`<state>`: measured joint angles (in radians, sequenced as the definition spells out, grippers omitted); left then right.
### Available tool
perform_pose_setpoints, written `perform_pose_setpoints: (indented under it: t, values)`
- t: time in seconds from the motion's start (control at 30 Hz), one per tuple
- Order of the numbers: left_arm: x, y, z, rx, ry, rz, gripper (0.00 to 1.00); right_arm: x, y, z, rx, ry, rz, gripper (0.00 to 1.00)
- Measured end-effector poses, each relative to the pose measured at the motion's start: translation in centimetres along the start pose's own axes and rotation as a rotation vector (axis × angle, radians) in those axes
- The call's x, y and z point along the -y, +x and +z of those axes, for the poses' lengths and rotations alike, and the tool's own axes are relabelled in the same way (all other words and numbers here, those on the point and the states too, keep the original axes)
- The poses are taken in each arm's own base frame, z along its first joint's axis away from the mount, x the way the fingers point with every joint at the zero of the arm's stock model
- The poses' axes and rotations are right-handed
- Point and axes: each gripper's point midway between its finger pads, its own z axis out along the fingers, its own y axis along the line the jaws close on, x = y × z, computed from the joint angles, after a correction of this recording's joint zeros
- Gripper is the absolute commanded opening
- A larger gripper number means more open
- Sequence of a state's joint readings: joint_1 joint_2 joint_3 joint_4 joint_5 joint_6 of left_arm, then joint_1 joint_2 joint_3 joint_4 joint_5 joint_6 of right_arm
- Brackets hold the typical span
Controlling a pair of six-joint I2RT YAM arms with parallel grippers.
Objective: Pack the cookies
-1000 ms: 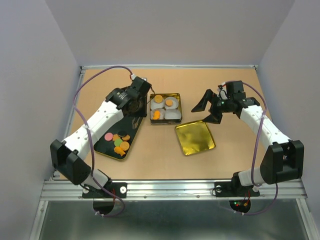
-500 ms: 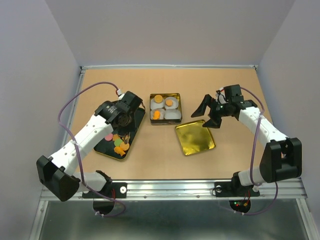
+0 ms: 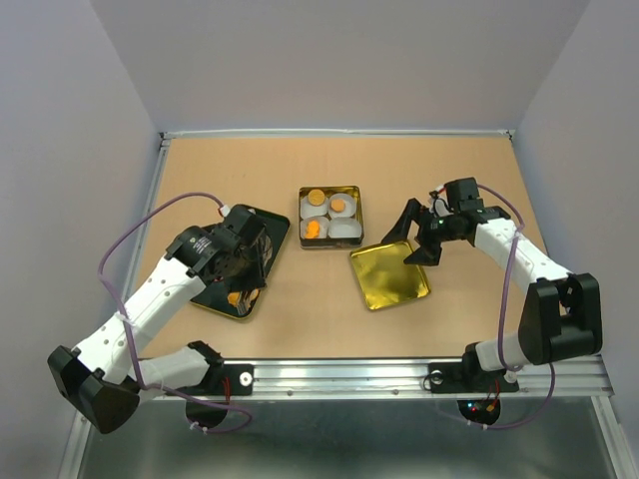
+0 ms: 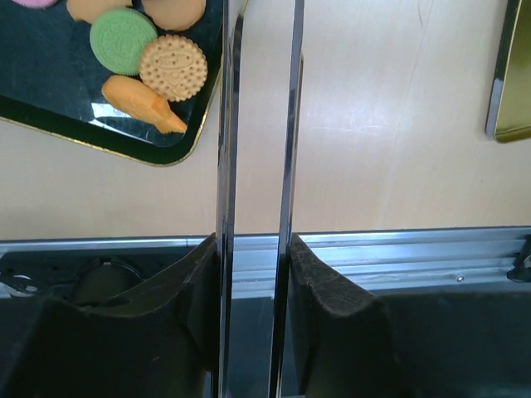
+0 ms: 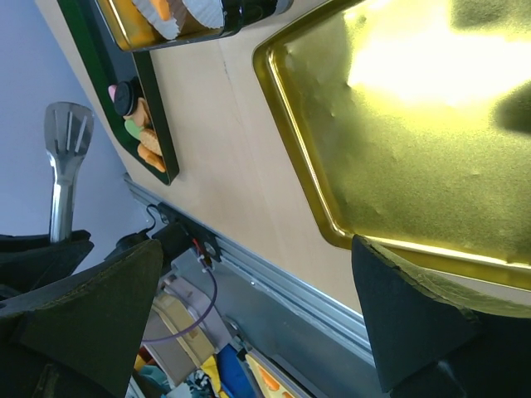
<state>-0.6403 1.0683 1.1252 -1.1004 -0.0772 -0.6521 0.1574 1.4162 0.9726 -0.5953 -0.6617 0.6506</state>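
Packing looks partly done: three small flat orange cookies [image 3: 316, 197] sit in white paper cups [image 3: 346, 228] inside the square metal tin [image 3: 359, 215] on the counter [image 3: 300, 329]; several more, one green, wait on the black gold-rimmed tray [image 3: 272, 228] at left; the left hand [image 4: 255, 249] pinches slim metal tongs [image 4: 226, 149] near that tray; the right hand [image 5: 257, 249] gapes wide, holding nothing, above the gold square lid [image 3: 389, 274]

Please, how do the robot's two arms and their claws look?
The left arm and the right arm have white links with black joints. A thin purple cable loops along each. The left claw and right claw are black, with two wedge-shaped fingers.
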Motion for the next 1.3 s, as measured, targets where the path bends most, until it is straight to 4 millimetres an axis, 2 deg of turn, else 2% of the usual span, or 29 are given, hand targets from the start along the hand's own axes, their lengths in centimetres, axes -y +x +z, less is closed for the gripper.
perform_pose_setpoints:
  t: [0.2,0.37,0.83,1.3]
  values:
    - [-0.7,1.4,1.1,-0.047,-0.030,-0.028,0.44,0.0,0.0,0.0,-0.001,-0.001,0.000,1.00]
    - [-1.6,2.1,2.0,-0.074,-0.075,-0.038,0.49,0.1,0.1,0.0,-0.004,-0.001,0.002,1.00]
    - [-6.0,-0.5,2.7,-0.039,-0.196,-0.129,0.50,0.1,0.2,0.1,-0.009,-0.003,0.004,1.00]
    - [-6.2,-0.3,3.1,-0.074,-0.202,-0.074,0.54,0.3,0.3,0.3,-0.017,0.003,0.010,1.00]
